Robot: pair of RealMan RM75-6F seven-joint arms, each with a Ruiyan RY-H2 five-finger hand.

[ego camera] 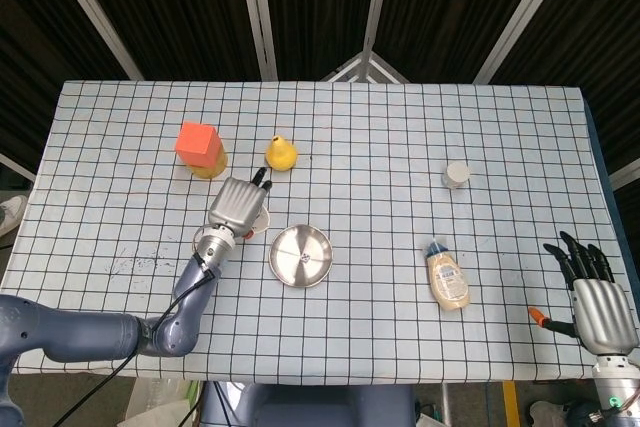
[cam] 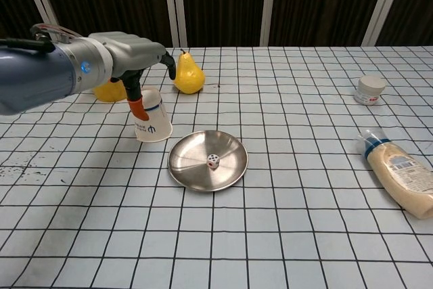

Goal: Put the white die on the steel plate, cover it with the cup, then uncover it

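The small white die with coloured pips (cam: 213,161) already sits near the centre of the round steel plate (cam: 193,167), so we judge the step in hand to be taking up the white paper cup with a blue rim line and blue mark (cam: 153,121), which stands upside down just beside the plate at its ten o'clock. Our left hand (cam: 139,59) is over the cup, its orange-tipped thumb lying against the cup's left wall and its dark-tipped fingers (cam: 166,65) arched over the far side; whether it has a firm hold we cannot tell from either view. To do this well we want opposing contact low on the tapered wall, light pressure so the thin paper does not buckle, and a straight lift before carrying the cup toward four o'clock, keeping the mouth level over the die. Our right hand (ego camera: 594,297) rests with fingers spread, holding nothing, at the surface's edge at about four o'clock, well apart from the work. The plate is shallow, polished and reflective, likely slippery under the cup rim. The surface is covered in a white cloth with a black grid (cam: 284,235). A smooth yellow pear (cam: 189,73) stands beyond the cup at twelve o'clock.
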